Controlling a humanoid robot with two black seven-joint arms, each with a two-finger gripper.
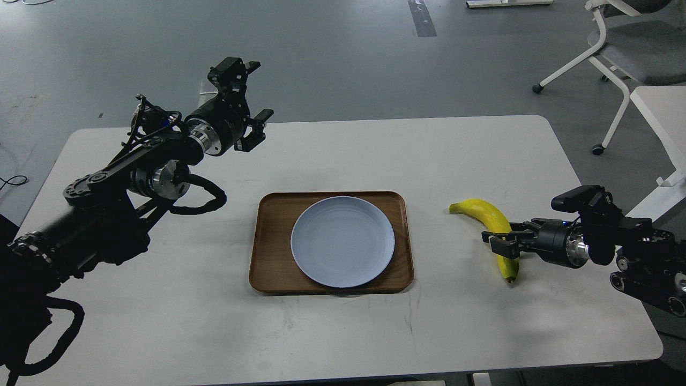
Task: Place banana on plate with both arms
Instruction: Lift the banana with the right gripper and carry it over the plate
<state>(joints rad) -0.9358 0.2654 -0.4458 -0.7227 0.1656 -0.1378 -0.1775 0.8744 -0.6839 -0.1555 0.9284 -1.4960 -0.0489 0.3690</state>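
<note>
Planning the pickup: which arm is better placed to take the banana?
The right. Its pincer is already at the banana, right of the plate; the left pincer is raised over the table's far-left side.

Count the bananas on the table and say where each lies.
1. The banana lies on the table, right of the tray, with the right claw at its middle. Nothing seems hidden.

Brown wooden tray [268, 241] on white table [429, 161]; office chair [627, 48] behind
</note>
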